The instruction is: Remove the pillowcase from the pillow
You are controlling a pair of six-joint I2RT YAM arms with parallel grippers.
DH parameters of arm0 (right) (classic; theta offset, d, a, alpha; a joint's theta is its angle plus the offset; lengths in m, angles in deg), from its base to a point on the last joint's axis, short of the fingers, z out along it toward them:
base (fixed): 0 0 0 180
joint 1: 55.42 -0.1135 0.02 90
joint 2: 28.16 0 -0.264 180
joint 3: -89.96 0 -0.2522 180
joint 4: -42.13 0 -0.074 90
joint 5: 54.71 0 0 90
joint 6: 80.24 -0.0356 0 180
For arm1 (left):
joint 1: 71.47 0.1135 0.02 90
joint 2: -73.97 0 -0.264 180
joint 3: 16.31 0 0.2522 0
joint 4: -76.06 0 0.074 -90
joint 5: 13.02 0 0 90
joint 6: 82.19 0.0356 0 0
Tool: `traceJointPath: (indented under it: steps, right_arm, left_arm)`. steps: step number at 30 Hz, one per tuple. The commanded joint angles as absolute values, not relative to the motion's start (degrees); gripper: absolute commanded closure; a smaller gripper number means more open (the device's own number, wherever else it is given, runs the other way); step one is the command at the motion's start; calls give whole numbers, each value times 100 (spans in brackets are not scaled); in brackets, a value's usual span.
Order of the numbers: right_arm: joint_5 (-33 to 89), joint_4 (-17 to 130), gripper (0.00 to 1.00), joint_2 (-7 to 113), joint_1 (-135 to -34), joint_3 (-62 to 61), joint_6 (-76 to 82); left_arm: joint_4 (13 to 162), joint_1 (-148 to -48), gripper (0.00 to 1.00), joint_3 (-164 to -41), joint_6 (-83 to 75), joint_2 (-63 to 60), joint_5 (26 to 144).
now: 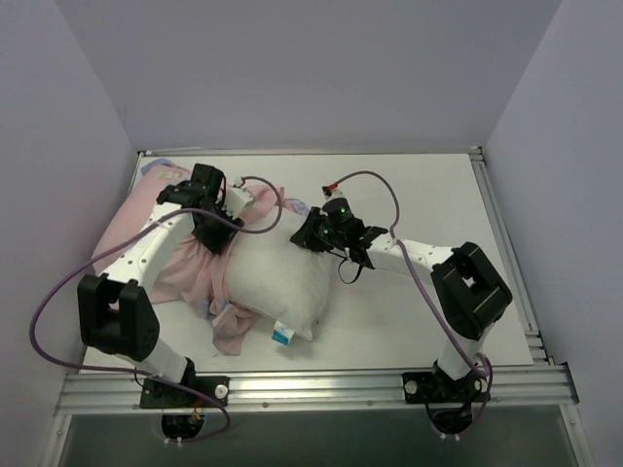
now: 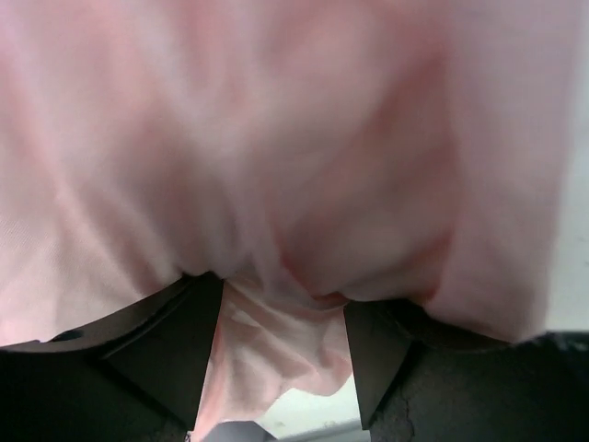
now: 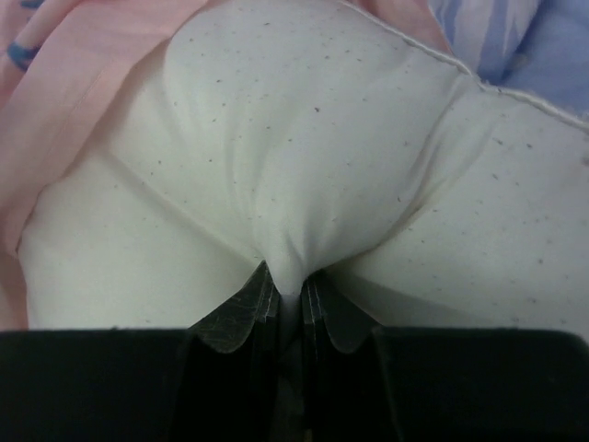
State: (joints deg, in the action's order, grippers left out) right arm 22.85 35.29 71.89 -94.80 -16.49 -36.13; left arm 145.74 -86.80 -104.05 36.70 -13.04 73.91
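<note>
The white pillow (image 1: 277,277) lies at the centre left of the table, its blue-and-white label (image 1: 283,334) at the near edge. The pink pillowcase (image 1: 185,272) is bunched over its left end and trails left. My left gripper (image 1: 219,238) points down into that fabric. In the left wrist view its jaws stand apart, and a loose pink fold of the pillowcase (image 2: 276,331) hangs between the fingers (image 2: 373,368). My right gripper (image 1: 302,236) is at the pillow's far right corner, shut on a pinch of the pillow (image 3: 276,138). Pink and blue pillowcase (image 3: 543,46) shows behind.
The white table (image 1: 438,311) extends to the right of the pillow. An aluminium rail (image 1: 321,389) runs along the near edge and another down the right side (image 1: 506,243). Grey walls enclose the left, back and right. Purple cables loop off both arms.
</note>
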Motion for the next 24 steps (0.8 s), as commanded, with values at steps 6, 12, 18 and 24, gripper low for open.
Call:
traceJointPath:
  steps: [6, 12, 18, 24]
  right_arm:
    - [2730, 4560, 100, 7195, -9348, -1353, -3472]
    - [3054, 5349, 100, 7265, -9330, -642, -2866]
    - [3485, 6256, 94, 7247, -9374, 333, -2119]
    - [3626, 6503, 96, 7361, -9401, 703, -1977]
  left_arm:
    - [12744, -8062, 26, -12614, 3532, -2553, 7310]
    - [13534, -7552, 6, -11178, 3988, -851, 9724]
    - [13720, -6930, 6, -9320, 5149, 743, 9764]
    - [14142, -6681, 6, -8634, 5782, 532, 10913]
